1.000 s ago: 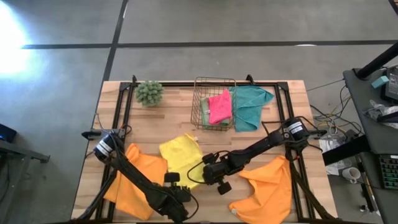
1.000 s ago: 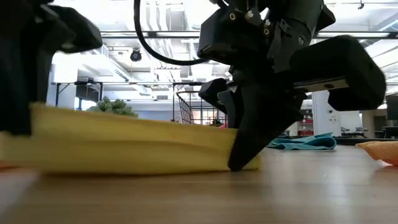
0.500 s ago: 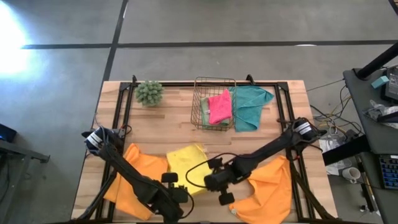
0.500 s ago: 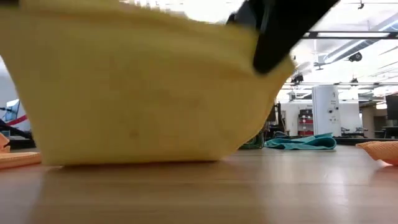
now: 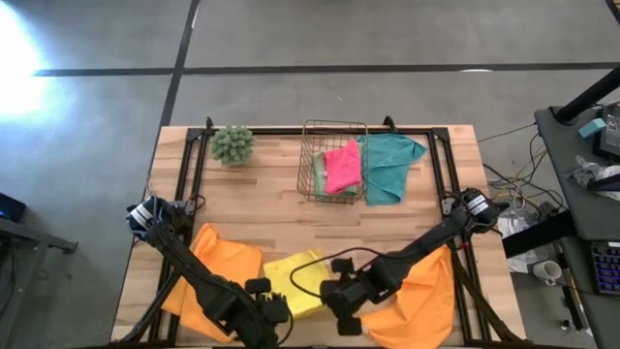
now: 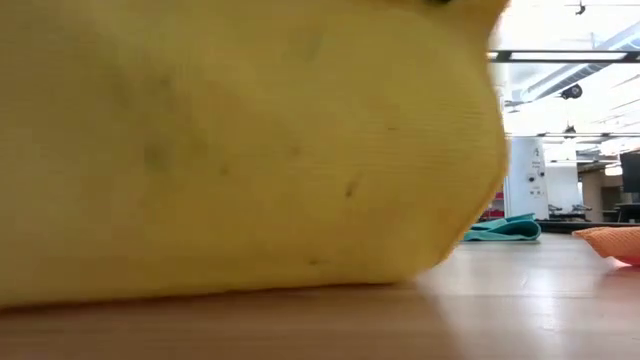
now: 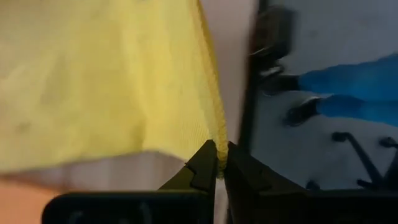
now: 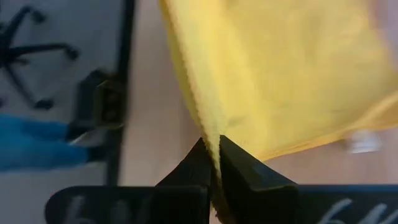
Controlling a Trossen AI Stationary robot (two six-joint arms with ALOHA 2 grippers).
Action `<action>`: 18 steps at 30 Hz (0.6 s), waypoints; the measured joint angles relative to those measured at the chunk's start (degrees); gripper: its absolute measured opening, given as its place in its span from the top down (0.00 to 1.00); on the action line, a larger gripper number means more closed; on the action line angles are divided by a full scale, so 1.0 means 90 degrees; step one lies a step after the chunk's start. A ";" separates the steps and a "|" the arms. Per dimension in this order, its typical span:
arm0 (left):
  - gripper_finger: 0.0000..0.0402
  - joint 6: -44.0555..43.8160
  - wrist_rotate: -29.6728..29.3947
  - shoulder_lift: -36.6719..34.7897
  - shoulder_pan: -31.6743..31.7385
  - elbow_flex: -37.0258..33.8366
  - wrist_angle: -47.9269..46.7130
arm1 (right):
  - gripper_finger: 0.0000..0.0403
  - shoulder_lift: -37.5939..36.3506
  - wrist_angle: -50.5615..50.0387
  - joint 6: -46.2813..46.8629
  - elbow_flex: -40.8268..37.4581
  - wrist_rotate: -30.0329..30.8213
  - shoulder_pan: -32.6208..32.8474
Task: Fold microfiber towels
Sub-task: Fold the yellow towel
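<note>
Pink towel (image 5: 342,166) sits in wire basket (image 5: 312,155); both tools (image 7: 217,167) (image 8: 213,157) pinch yellow towel (image 5: 293,278).

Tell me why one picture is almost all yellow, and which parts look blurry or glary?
Low view: the yellow towel hangs right before the lens, filling it, its weave soft. High view: bright glare on the floor at upper left. Left wrist view: the room beyond the cloth is smeared; the left end effector stays crisp. Right wrist view: likewise past the right end effector.
</note>
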 joint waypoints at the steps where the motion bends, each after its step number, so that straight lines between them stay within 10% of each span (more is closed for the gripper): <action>1: 0.98 -0.0145 -0.0098 0.0000 -0.0007 -0.0008 -0.0175 | 0.98 0.0000 0.0000 0.0000 -0.0010 0.0179 -0.0056; 18: 0.98 -0.0870 -0.0484 0.0107 0.0512 -0.0648 -0.1347 | 0.98 0.0778 0.0005 -0.0674 -0.0081 0.0377 -0.1105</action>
